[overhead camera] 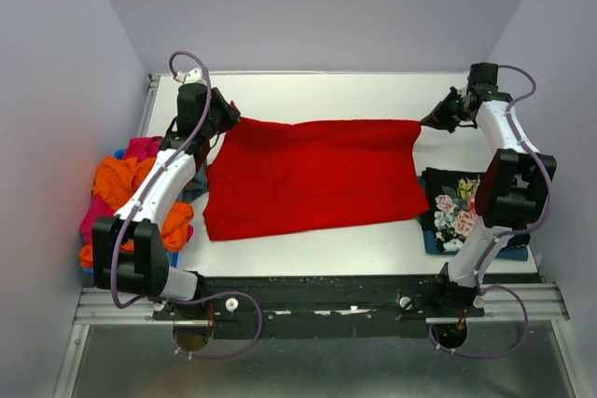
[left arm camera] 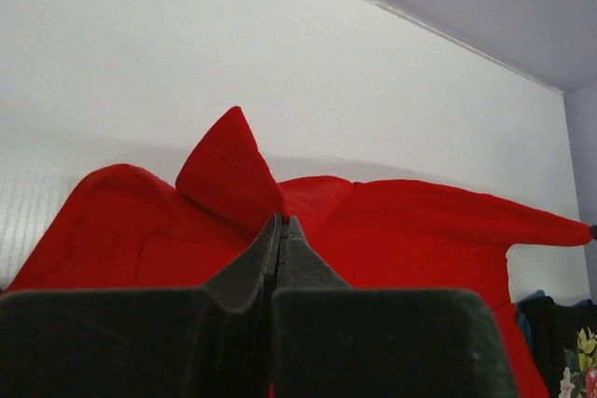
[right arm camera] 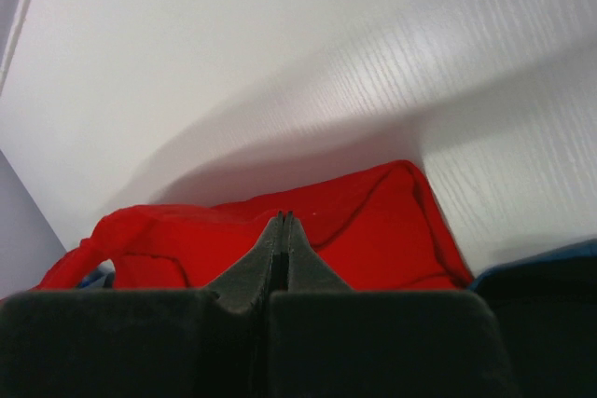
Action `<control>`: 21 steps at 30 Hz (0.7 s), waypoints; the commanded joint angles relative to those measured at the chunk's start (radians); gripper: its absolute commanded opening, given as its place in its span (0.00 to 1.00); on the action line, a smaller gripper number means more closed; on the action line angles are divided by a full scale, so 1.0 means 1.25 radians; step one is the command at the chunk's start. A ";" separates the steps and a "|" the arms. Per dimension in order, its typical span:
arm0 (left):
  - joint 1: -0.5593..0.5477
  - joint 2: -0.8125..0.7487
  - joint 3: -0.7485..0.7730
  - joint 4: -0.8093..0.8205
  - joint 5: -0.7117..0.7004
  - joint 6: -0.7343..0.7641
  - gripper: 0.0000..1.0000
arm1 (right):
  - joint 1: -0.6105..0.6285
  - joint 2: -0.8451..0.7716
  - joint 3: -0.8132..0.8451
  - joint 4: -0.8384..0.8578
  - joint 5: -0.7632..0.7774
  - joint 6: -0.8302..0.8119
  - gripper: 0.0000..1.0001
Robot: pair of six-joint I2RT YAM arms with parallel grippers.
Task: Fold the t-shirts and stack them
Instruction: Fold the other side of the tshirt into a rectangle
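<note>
The red t-shirt (overhead camera: 312, 174) lies spread over the middle of the worktop (overhead camera: 373, 90), its far edge drawn taut between the arms. The left gripper (overhead camera: 229, 121) and right gripper (overhead camera: 427, 122) are each clamped tight on a far corner, apparently to flatten it for folding, though the bite itself is hard to see. The floral black t-shirt (overhead camera: 455, 204) lies at the right edge, an orange and pink pile (overhead camera: 126, 184) at the left

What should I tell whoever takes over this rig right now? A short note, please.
Left gripper: shut on the red tee's far left corner.
Right gripper: shut on its far right corner.
Red tee: spread mid-table, unfolded.
Done: floral tee, seemingly folded, on a blue tee at right.
To do: fold red tee, then orange tee and pink tee heaped at left.
</note>
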 commanded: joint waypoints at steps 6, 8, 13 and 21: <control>-0.039 -0.113 -0.076 -0.047 -0.121 0.017 0.00 | -0.016 -0.062 -0.098 0.043 0.031 0.004 0.01; -0.046 -0.131 -0.097 -0.057 -0.133 0.017 0.00 | -0.017 -0.064 -0.108 0.045 0.029 0.002 0.01; -0.052 -0.189 -0.159 -0.091 -0.170 -0.001 0.00 | -0.017 -0.078 -0.147 0.059 0.035 0.002 0.01; -0.073 -0.268 -0.262 -0.132 -0.176 -0.029 0.00 | -0.019 -0.089 -0.212 0.080 0.048 0.011 0.01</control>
